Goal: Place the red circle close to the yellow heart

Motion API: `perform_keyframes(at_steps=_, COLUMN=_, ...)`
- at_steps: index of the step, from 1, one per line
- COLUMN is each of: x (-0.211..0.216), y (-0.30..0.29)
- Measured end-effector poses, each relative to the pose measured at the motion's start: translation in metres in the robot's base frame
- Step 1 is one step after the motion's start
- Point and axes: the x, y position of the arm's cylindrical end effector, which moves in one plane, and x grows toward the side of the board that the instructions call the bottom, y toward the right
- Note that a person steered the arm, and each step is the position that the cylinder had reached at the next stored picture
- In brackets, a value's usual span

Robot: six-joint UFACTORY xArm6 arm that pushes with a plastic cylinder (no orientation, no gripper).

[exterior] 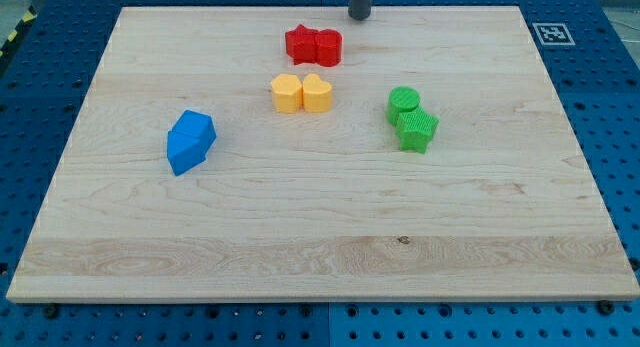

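**Rod cut off at the frame's top, red pair just below it**

Though most of the arm lies outside the frame, my tip (pixel 359 17) shows at the top centre as a short dark stub, its upper part cut off by the edge; it carries no pincer, so there is nothing to hold open or closed.

Nearest, along the bottom of the frame, the pale wooden board (pixel 320 257) with its fine grain lies bare across its whole lower half, the widest room on it. It rests on a blue perforated table (pixel 30 107) that shows round all its edges.

At the left of the frame, two blue blocks (pixel 190 141), faceted and angular, stand touching, well apart from the others; their exact shapes are hard to make out.

Right of centre, a green cylinder (pixel 404 102) touches a green star-like block (pixel 417 130) just below it.

At the centre, the yellow hexagon block (pixel 286 92) and the yellow heart (pixel 317 92) sit side by side, touching.

Above them, near but apart, the red star-like block (pixel 301 43) touches the red circle (pixel 328 47) on its right. My tip stands just above and right of the red circle, apart from it.

A black-and-white marker tag (pixel 549 33) sits at the board's upper right corner.
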Motion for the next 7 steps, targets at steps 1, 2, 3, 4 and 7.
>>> perform_keyframes(at_steps=1, x=0.019, y=-0.005)
perform_keyframes(at_steps=2, x=0.047, y=-0.026)
perform_keyframes(at_steps=3, x=0.068, y=-0.038)
perform_keyframes(at_steps=4, x=0.082, y=-0.038)
perform_keyframes(at_steps=7, x=0.101, y=-0.045)
